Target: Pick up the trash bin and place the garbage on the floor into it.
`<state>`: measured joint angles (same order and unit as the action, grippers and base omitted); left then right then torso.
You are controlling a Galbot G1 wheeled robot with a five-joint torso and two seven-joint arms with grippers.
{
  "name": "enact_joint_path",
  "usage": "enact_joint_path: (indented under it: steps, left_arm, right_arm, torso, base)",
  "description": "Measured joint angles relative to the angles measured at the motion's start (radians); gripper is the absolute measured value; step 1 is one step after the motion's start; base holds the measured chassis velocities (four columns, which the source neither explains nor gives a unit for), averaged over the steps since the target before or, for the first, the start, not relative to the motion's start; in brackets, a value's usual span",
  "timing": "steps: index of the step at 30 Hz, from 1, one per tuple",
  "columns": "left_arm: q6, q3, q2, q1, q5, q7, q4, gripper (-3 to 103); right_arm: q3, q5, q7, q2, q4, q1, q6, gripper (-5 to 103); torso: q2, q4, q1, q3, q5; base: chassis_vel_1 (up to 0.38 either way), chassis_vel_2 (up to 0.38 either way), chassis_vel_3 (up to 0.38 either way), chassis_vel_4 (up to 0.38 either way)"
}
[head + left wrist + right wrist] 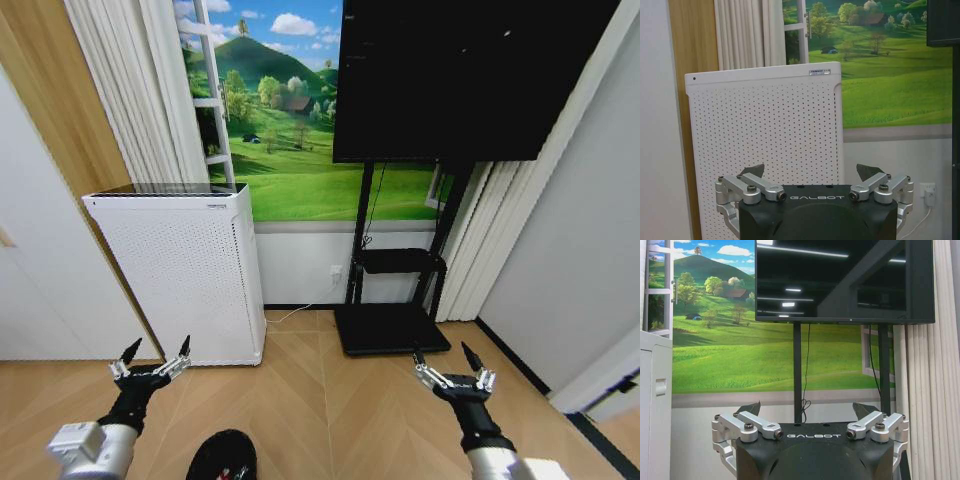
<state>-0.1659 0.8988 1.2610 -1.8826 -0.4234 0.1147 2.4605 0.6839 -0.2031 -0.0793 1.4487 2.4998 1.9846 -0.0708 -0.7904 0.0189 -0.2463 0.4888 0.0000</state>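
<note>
While the trash bin (222, 456) sits at the frame's bottom edge on the parquet floor (330, 400), the left gripper (156, 355) and right gripper (447, 358) hover with fingers spread, holding nothing, before the white air purifier (185, 270) and TV stand (390, 325).

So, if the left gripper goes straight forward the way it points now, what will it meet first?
Most likely the white air purifier. The left gripper, open and empty, points at its perforated front panel, and nothing shows between them. How far off it stands is hard to judge.
</note>
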Motion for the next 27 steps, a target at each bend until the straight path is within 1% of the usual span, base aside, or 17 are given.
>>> enact_joint_path:
  steps: [9, 27]
  left_arm:
    - [0.0, 0.0, 0.0, 0.0, 0.0, 0.0, 0.0, 100]
    - [0.0, 0.0, 0.0, 0.0, 0.0, 0.0, 0.0, 100]
  right_arm:
    - [0.0, 0.0, 0.0, 0.0, 0.0, 0.0, 0.0, 100]
    - [0.0, 0.0, 0.0, 0.0, 0.0, 0.0, 0.0, 100]
  torso:
    - [0.0, 0.0, 0.0, 0.0, 0.0003]
    - [0.0, 0.0, 0.0, 0.0, 0.0]
  base:
    - [-0.034, -0.035, 0.038, 0.037]
    - [0.0, 0.0, 0.0, 0.0]
